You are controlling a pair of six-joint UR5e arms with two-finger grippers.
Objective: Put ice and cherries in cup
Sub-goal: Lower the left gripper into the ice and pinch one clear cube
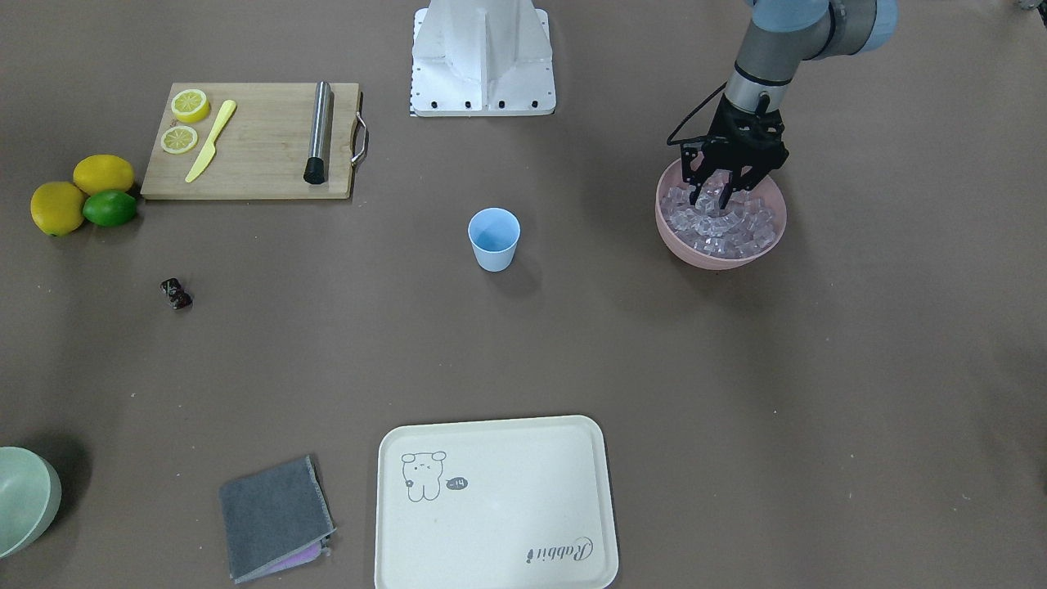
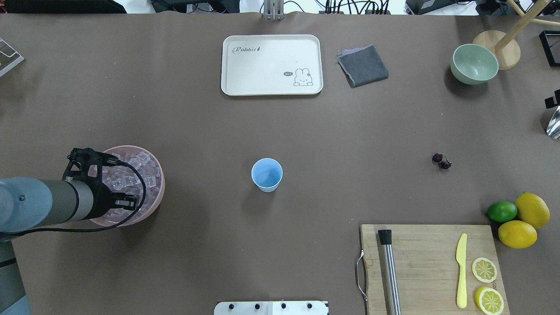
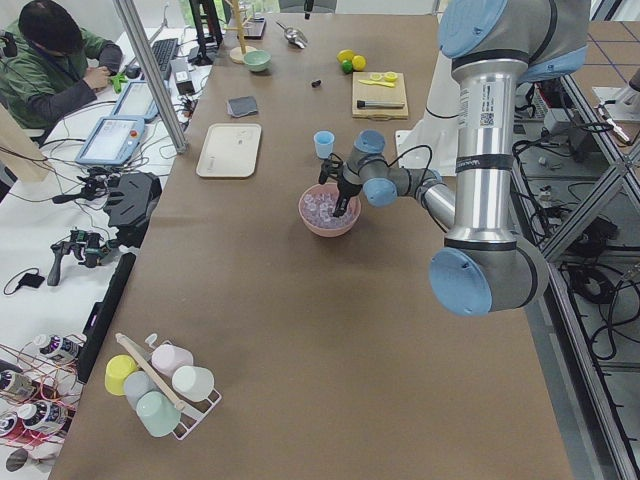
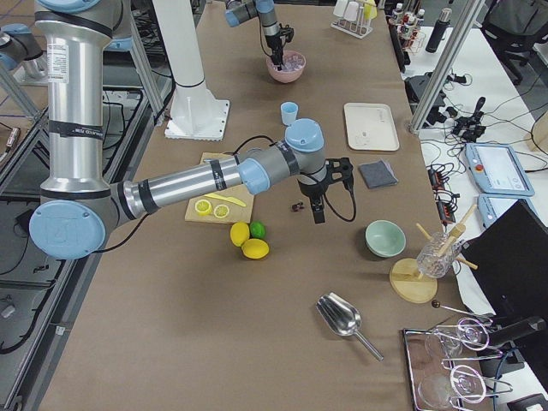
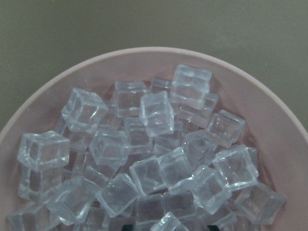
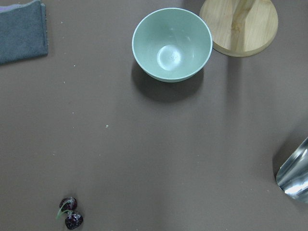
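The light blue cup (image 1: 494, 239) stands upright and empty mid-table, also in the overhead view (image 2: 267, 175). The ice (image 1: 732, 227) fills a pink bowl (image 1: 720, 258); the left wrist view shows the cubes (image 5: 154, 154) close up. My left gripper (image 1: 710, 196) points down into the bowl, open, its fingertips among the cubes, holding nothing. The cherries (image 1: 176, 294) lie on the table far from the cup, also in the right wrist view (image 6: 70, 214). My right gripper (image 4: 319, 214) hangs high near the cherries, open.
A cutting board (image 1: 253, 155) holds lemon slices, a yellow knife and a metal rod. Two lemons and a lime (image 1: 109, 208) lie beside it. A cream tray (image 1: 491, 507), grey cloth (image 1: 274, 515) and pale green bowl (image 6: 172, 43) sit on the far side.
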